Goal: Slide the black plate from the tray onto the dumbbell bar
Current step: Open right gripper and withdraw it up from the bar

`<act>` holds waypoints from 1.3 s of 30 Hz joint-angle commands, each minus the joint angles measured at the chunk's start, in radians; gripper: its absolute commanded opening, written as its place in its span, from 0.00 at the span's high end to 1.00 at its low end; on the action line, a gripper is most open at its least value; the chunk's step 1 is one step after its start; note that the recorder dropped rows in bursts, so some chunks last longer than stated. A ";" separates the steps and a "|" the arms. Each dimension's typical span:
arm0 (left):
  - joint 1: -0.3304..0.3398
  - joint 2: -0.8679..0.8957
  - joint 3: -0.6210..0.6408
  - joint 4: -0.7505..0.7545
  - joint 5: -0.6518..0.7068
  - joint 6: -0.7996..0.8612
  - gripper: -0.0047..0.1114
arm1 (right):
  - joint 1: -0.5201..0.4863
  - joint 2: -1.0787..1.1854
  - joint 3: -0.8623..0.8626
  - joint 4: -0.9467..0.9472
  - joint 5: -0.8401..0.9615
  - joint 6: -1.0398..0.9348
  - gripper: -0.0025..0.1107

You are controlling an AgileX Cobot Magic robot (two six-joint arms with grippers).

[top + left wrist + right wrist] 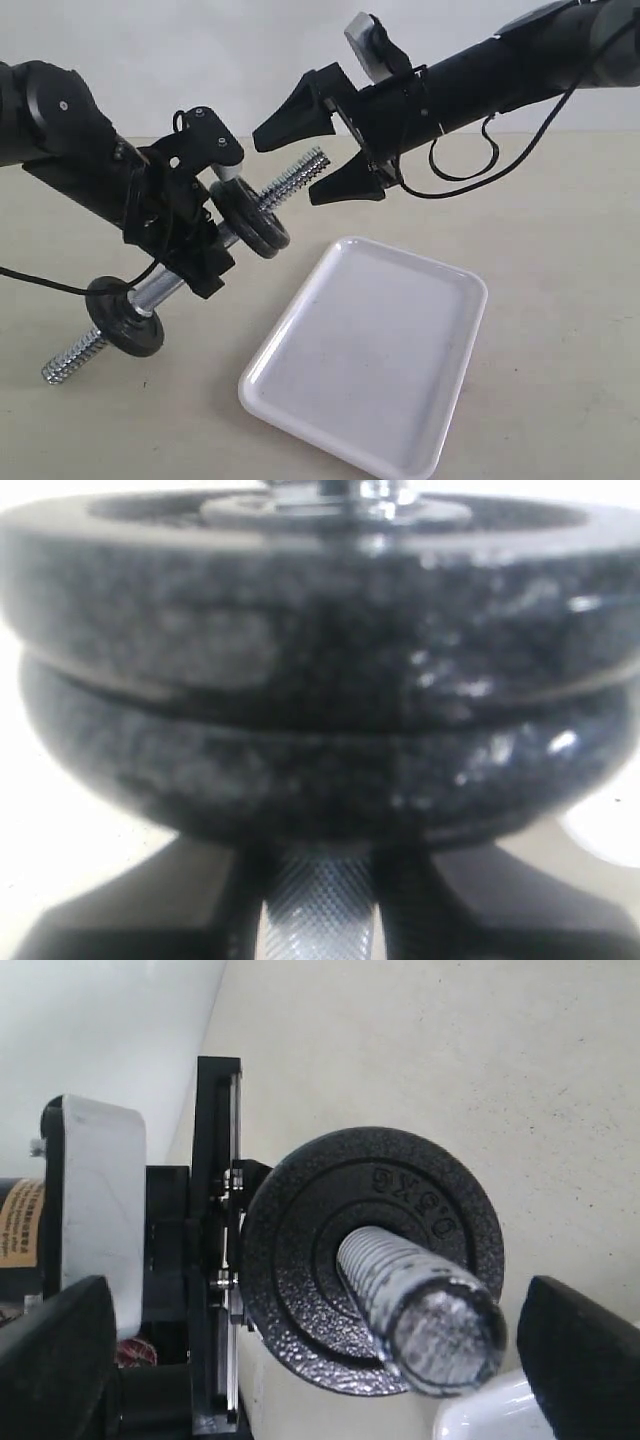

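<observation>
My left gripper (212,240) is shut on the knurled middle of the dumbbell bar (297,178) and holds it tilted above the table. Two black plates (250,216) sit stacked on the bar just above that grip, and a third black plate (125,316) is near its lower threaded end. In the left wrist view the stacked plates (310,680) fill the frame above the knurled bar (318,900). My right gripper (288,166) stands open around the bar's upper threaded tip, holding nothing. The right wrist view looks down the bar tip (435,1325) at the top plate (300,1290). The white tray (450,285) holds nothing.
The tray lies on the beige table below and to the right of the bar; a corner of the tray (490,1415) shows in the right wrist view. A black cable (40,282) trails from the left arm across the table.
</observation>
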State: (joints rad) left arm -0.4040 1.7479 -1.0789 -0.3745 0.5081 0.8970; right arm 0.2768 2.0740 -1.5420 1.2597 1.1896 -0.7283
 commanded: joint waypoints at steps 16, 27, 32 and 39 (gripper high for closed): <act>0.034 -0.068 -0.044 -0.055 -0.149 -0.196 0.92 | -0.084 -0.023 -0.007 -0.165 0.031 -0.073 0.98; 0.034 -0.066 -0.044 -0.055 -0.164 -0.299 0.92 | -0.069 -0.102 -0.007 -0.551 0.031 -0.106 0.98; 0.034 -0.062 -0.044 -0.055 -0.162 -0.313 0.92 | -0.017 -0.131 -0.007 -0.752 0.010 -0.032 0.98; 0.034 0.009 -0.112 -0.055 -0.081 -0.351 0.92 | 0.060 -0.147 -0.007 -0.773 0.005 -0.025 0.98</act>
State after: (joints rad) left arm -0.3703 1.7865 -1.1109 -0.3702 0.5207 0.5718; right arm 0.3127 1.9474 -1.5429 0.5015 1.1970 -0.7536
